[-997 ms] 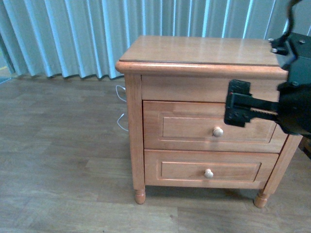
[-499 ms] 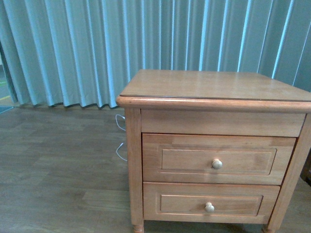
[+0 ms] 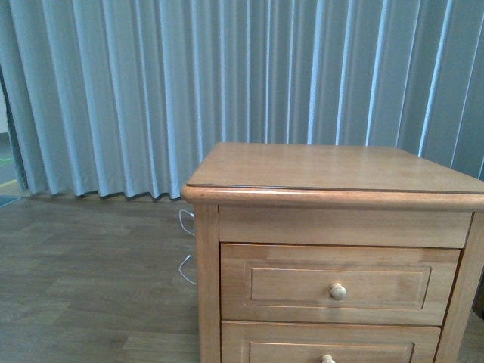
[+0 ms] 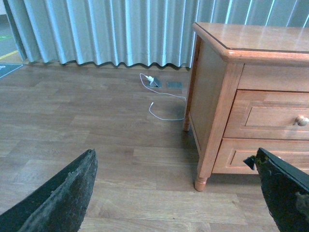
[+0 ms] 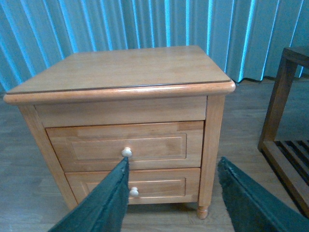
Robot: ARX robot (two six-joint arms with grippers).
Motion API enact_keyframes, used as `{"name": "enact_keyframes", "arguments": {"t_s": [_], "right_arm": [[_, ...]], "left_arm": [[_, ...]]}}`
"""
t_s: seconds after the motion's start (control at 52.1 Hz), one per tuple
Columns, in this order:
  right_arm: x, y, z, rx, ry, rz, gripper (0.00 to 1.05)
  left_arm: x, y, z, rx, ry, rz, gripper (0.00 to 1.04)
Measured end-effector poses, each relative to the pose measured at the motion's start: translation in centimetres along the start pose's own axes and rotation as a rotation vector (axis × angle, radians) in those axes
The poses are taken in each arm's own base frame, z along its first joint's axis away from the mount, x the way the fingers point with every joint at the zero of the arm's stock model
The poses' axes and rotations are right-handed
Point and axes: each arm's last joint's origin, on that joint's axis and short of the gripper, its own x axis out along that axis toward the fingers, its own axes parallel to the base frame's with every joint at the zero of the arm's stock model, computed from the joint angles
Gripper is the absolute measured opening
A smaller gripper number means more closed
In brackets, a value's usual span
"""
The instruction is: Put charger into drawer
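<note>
Left wrist view showed me the only likely trace of the charger [image 4: 154, 81]: a small pale plug with a thin white cable on the floor, by the curtain [image 4: 111, 31] and just off the nightstand's [image 4: 212, 101] rear corner. It did not look like a white cube on a black lead, so I could not be sure of it. The left claw [image 4: 176, 193] was spread wide and held nothing. The plug lay well ahead of it, past the cabinet's near leg, its cable trailing toward the rear leg. The right claw [image 5: 171, 198] was also open and empty, facing the drawer [image 5: 126, 147], which sat fully shut. I judged the left arm nearer the plug and the right better placed for the knob [image 5: 126, 152].
</note>
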Motion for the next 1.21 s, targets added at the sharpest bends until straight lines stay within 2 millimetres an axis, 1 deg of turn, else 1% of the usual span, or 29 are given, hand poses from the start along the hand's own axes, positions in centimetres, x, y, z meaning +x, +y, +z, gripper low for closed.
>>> {"name": "enact_keyframes", "arguments": {"t_s": [0.153,0.192,0.211,0.249,0.652,0.709,0.748,0.844,0.92,1.208], "right_arm": [[-0.5,-0.7,-1.4,-0.035,0.016,0.024,0.26],[-0.7,-1.3,-1.7,-0.04,0.014,0.017,0.15],[-0.7,-1.4,-1.7,-0.041,0.011,0.006,0.12],[-0.9,-1.6,-1.9,-0.044,0.005,-0.007,0.01],[-1.8,-1.7,-3.2,-0.047,0.004,-0.005,0.02],[-2.0,-1.7,-3.9,-0.047,-0.001,-0.005,0.02],[-2.0,-1.7,-4.0,-0.047,-0.001,-0.004,0.02],[-2.8,-1.8,-4.4,-0.047,0.033,-0.004,0.02],[-3.1,-1.7,-4.2,-0.047,0.0,-0.003,0.02],[-3.1,-1.7,-4.2,-0.047,0.003,-0.003,0.02]], "left_arm": [[0.0,0.0,0.0,0.0,0.0,0.0,0.99],[0.0,0.0,0.0,0.0,0.0,0.0,0.99],[0.0,0.0,0.0,0.0,0.0,0.0,0.99],[0.0,0.0,0.0,0.0,0.0,0.001,0.99],[0.0,0.0,0.0,0.0,0.0,0.0,0.99],[0.0,0.0,0.0,0.0,0.0,0.0,0.99],[0.0,0.0,0.0,0.0,0.0,0.0,0.99],[0.0,0.0,0.0,0.0,0.0,0.001,0.99],[0.0,0.0,0.0,0.0,-0.001,0.0,0.99],[0.0,0.0,0.0,0.0,-0.001,0.0,0.99]]}}
